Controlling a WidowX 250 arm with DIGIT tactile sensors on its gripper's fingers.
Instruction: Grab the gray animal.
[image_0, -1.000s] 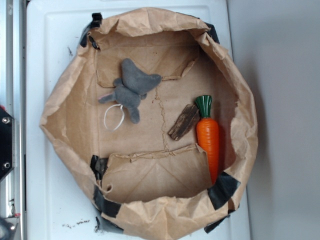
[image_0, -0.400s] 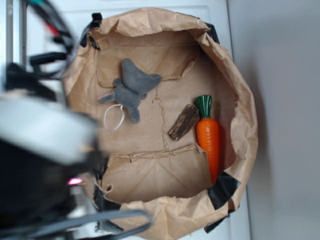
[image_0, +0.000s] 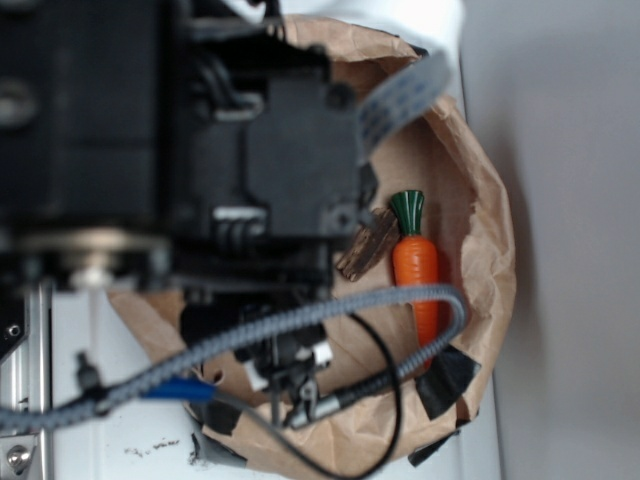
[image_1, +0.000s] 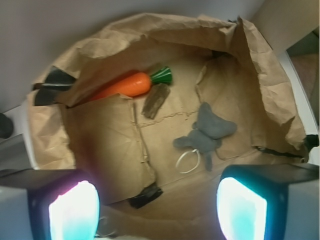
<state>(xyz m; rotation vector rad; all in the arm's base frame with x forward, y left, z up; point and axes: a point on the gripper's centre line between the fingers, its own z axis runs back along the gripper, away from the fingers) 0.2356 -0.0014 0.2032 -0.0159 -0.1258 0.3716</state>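
In the wrist view the small gray plush animal (image_1: 206, 133) lies on the floor of the crumpled brown paper bag (image_1: 270, 85), ears toward the upper right, white string loop at its lower left. The gripper (image_1: 157, 200) hovers above with fingers (image_1: 74, 210) spread wide, holding nothing. The exterior view hides the toy behind the black arm (image_0: 200, 150), showing only the orange plastic carrot (image_0: 416, 265) beside the brown wood chunk (image_0: 368, 243).

The exterior view is evenly and softly lit, but the dark robot arm (image_0: 200, 170) filling its upper left is badly out of focus, its edges smeared; the carrot (image_0: 417, 265) at centre right stays sharp and casts a short shadow to its right. The wrist view is dimmer and slightly soft throughout, and the two finger pads (image_1: 74, 212) at the bottom corners glow with washed-out cyan and pink glare
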